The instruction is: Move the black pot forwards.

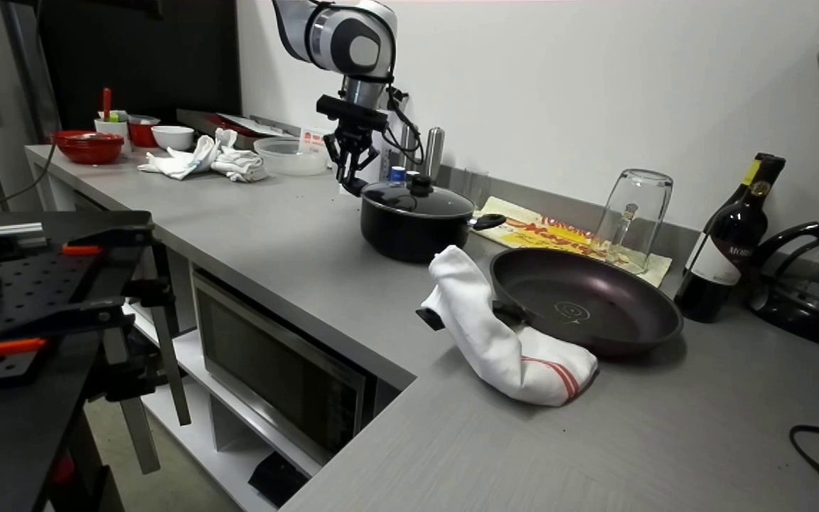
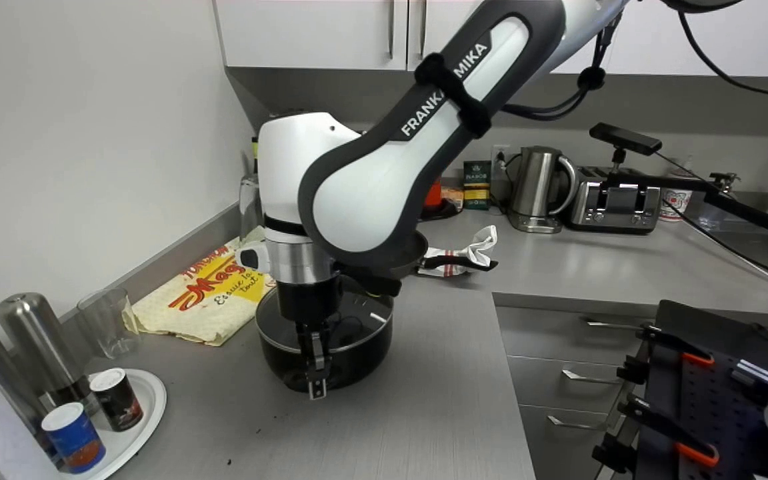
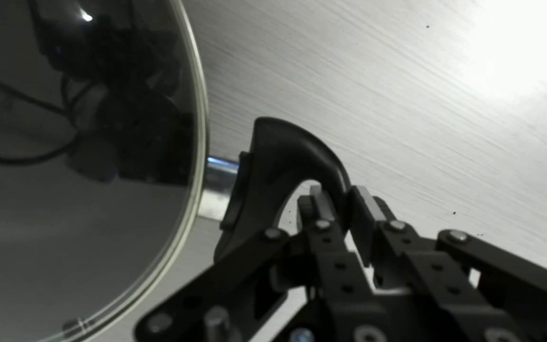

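Black pot [image 1: 415, 231], handle [image 3: 295, 154] in tool [image 3: 343, 203]

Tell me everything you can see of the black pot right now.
The black pot is round, wide and low, apparently resting upright on the gray counter. A see-through lid, glass by its look, with a black knob covers it. Short black handles stick out on opposite sides; the gripper pinches one, a curved loop joined by a shiny metallic bracket. Contents can't be made out.
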Action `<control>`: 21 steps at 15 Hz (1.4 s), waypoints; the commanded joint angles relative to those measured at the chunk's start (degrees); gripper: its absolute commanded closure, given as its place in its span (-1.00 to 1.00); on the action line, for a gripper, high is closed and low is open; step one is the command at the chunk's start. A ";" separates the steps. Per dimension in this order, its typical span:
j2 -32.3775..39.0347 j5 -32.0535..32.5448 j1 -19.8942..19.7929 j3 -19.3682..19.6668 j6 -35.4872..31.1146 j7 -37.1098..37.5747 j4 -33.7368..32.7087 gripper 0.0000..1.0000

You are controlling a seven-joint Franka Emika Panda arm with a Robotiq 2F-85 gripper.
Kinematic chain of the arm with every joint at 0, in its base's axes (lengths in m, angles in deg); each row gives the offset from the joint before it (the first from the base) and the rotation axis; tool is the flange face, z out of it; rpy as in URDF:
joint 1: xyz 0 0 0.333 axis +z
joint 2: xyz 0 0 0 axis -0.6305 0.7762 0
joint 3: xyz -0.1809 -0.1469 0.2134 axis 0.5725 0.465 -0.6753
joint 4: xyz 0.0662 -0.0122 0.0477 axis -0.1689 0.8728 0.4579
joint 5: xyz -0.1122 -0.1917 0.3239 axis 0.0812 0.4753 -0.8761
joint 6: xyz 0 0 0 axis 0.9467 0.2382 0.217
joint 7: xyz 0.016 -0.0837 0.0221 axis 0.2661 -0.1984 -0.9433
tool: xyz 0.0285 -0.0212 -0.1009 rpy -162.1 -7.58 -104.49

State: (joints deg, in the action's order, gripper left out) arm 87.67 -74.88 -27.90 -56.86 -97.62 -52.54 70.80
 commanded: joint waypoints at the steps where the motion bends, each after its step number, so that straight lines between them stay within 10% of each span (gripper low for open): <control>1: -7.96 -1.18 -1.42 -2.42 -6.23 -1.02 14.05 0.93; 10: -20.40 -3.49 -4.08 -8.53 -18.51 -1.64 37.47 0.93; 21: -24.83 -5.98 -6.71 -9.84 -20.93 -2.86 44.89 0.93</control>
State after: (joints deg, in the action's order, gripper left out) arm 65.00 -78.50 -33.54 -66.41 -117.68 -53.19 113.48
